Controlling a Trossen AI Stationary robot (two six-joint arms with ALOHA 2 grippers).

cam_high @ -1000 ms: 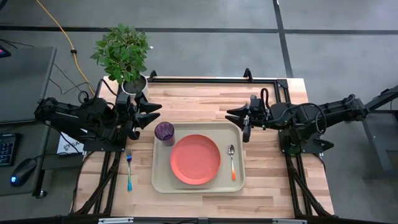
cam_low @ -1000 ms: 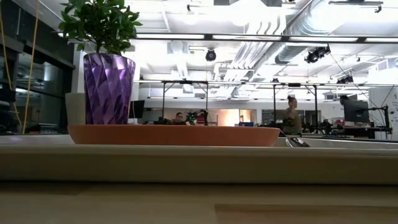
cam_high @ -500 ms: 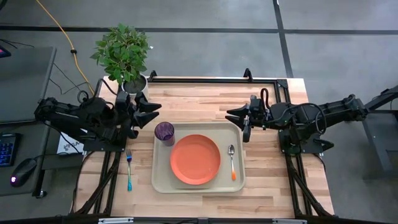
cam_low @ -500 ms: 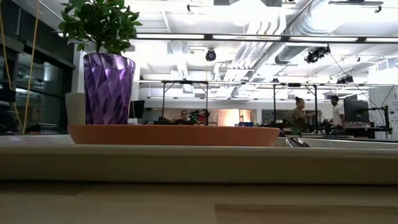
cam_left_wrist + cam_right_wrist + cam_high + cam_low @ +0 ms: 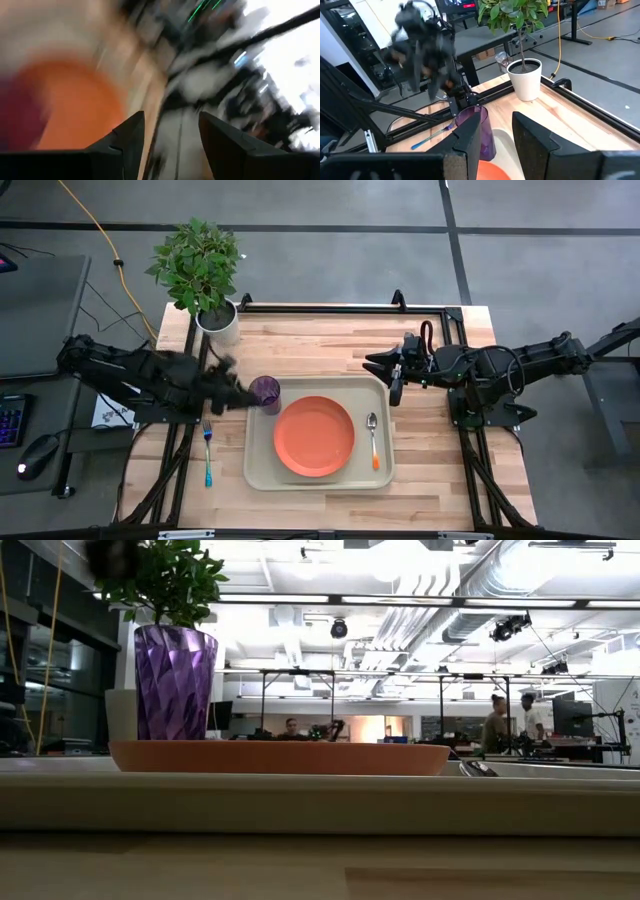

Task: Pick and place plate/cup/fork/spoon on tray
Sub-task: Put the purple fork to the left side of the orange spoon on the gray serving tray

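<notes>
Your left end effector [image 5: 232,392] is moving fast, well above the left side of the worktop [image 5: 320,340], just left of the cup [image 5: 265,391] and close to the tray's far-left corner. It is smeared in the high view; in its wrist view the two fingers [image 5: 131,137] stand apart with nothing between them.

Your right end effector [image 5: 385,370] hangs over the worktop just beyond the tray's far-right corner. Its fingers [image 5: 470,137] show a gap and hold nothing.

The tray [image 5: 255,475] lies at the centre of the worktop. On it you have the plate [image 5: 314,436] flat in the middle, the cup upright in the far-left corner just beside the plate, and the spoon [image 5: 373,439] along the right side, bowl toward the far edge and orange handle toward you.

The fork [image 5: 208,452] lies on the bare wood left of the tray, apart from it, tines pointing far and blue handle near.

A potted plant [image 5: 203,272] stands at the far-left corner of the worktop.

In the low view, people [image 5: 496,720] stand far off in the room behind.
</notes>
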